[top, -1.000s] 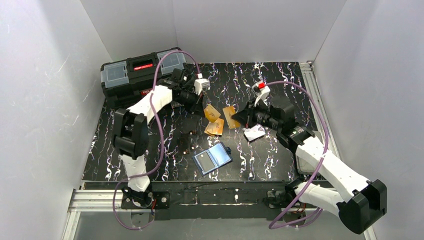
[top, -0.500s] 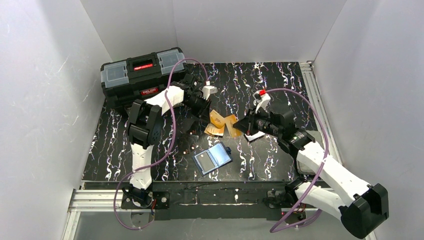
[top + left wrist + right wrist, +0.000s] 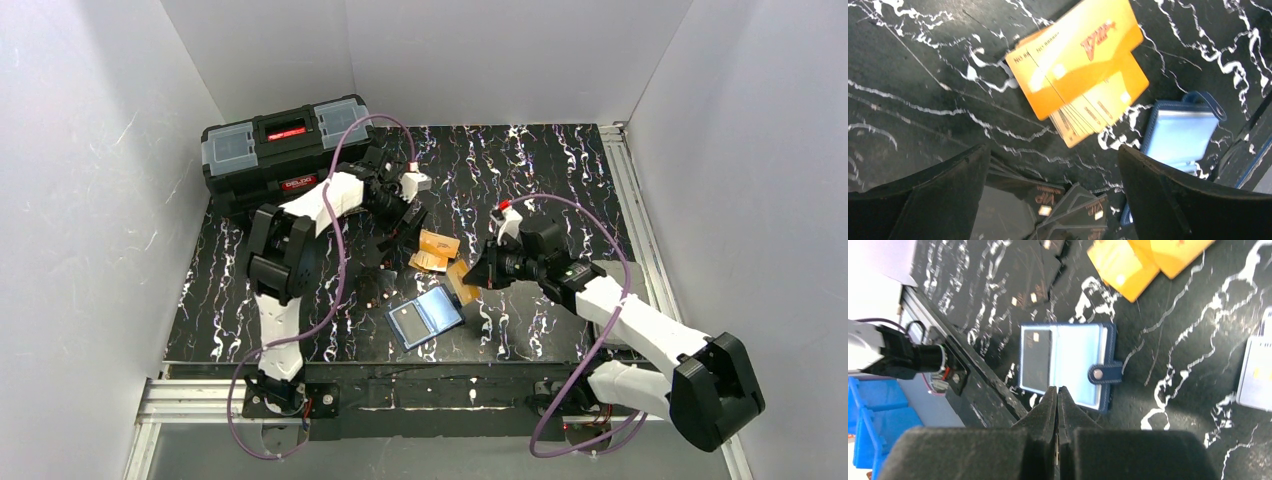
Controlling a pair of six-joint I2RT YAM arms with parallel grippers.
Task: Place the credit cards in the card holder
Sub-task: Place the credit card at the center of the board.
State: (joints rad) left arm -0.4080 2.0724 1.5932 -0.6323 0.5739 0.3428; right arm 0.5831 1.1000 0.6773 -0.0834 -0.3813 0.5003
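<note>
Left hand (image 3: 1052,150) is spread wide above overlapping orange credit cards (image 3: 1083,65). Right hand (image 3: 1057,390) pinches another orange card (image 3: 462,283), with the open card holder (image 3: 1073,360) just beyond its tips.

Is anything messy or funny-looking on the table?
Yes. The orange cards lie crooked and overlapping near the open wallet, not in a neat stack, and a whitish card sits off alone. Dark cards almost vanish on the black table. Nothing looks broken or spilled.

Orange-yellow credit cards (image 3: 1083,55), a navy card holder (image 3: 1078,360) light blue inside, black table (image 3: 560,160) veined white.
</note>
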